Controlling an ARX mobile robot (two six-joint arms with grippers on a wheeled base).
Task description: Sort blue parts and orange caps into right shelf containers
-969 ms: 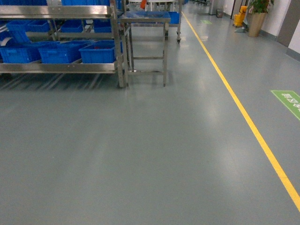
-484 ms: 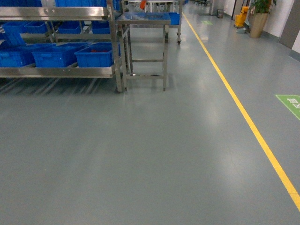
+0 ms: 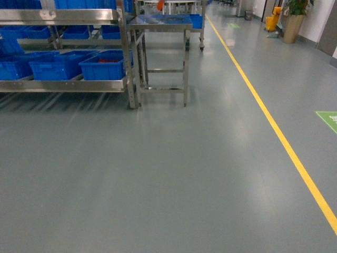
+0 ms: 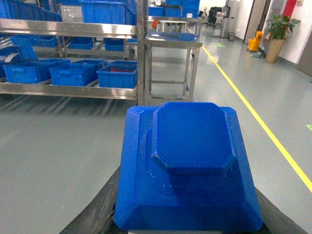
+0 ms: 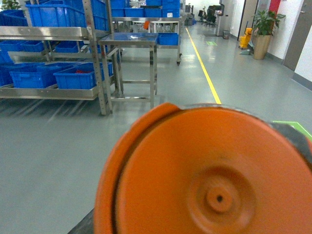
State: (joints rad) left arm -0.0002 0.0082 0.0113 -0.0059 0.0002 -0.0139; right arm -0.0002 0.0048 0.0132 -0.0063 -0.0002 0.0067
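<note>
Blue part (image 4: 187,168) filling the left wrist view, orange cap (image 5: 204,170) filling the right, blue crates (image 3: 102,66) on the shelf (image 3: 63,84) ahead, each claw gripping its part.

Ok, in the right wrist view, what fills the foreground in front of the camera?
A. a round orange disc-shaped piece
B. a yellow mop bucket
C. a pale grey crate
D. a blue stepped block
A: a round orange disc-shaped piece with a small central hole fills the lower part of the right wrist view; the blue stepped block sits in the left wrist view instead.
</note>
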